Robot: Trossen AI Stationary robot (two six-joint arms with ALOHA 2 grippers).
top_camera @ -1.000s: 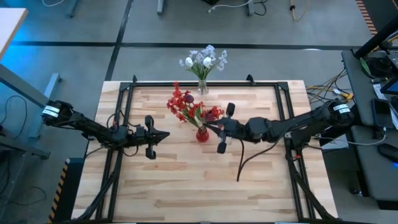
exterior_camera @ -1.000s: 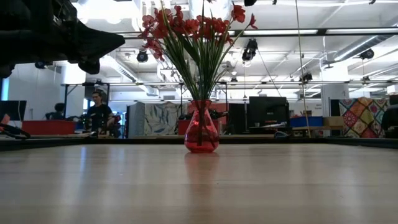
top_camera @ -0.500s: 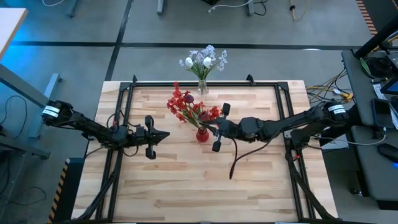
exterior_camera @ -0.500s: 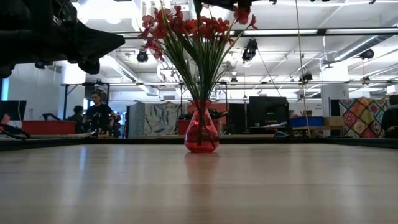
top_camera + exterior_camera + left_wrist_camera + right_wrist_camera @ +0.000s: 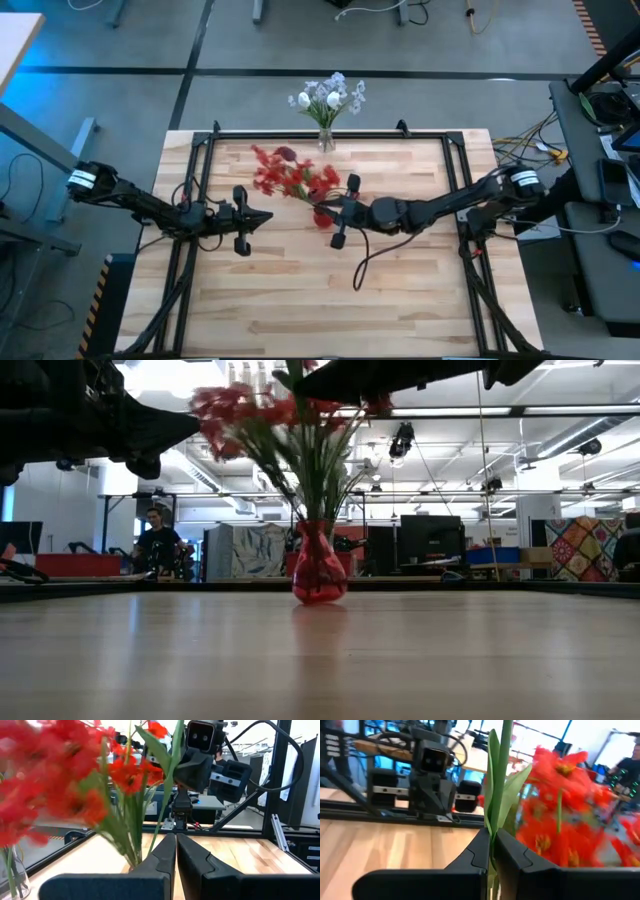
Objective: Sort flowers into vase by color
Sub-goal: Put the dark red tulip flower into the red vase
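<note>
A red vase (image 5: pixel 322 217) near the desk's (image 5: pixel 300 300) middle is holding leaning red flowers (image 5: pixel 285 177). The right gripper (image 5: pixel 327 208), jaws clamped on a green stem (image 5: pixel 502 775), is hovering over it. White flowers (image 5: pixel 328 97) are sitting in a clear vase (image 5: pixel 326 139) at the far edge. The left gripper (image 5: pixel 262 217), jaws together, is waiting left of centre

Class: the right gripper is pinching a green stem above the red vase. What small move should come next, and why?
Probably lower the stem straight down, then release. The right gripper is shut on a green flower stem beside the red glass vase, whose red flowers lean and blur, so slow movement seems wise.
</note>
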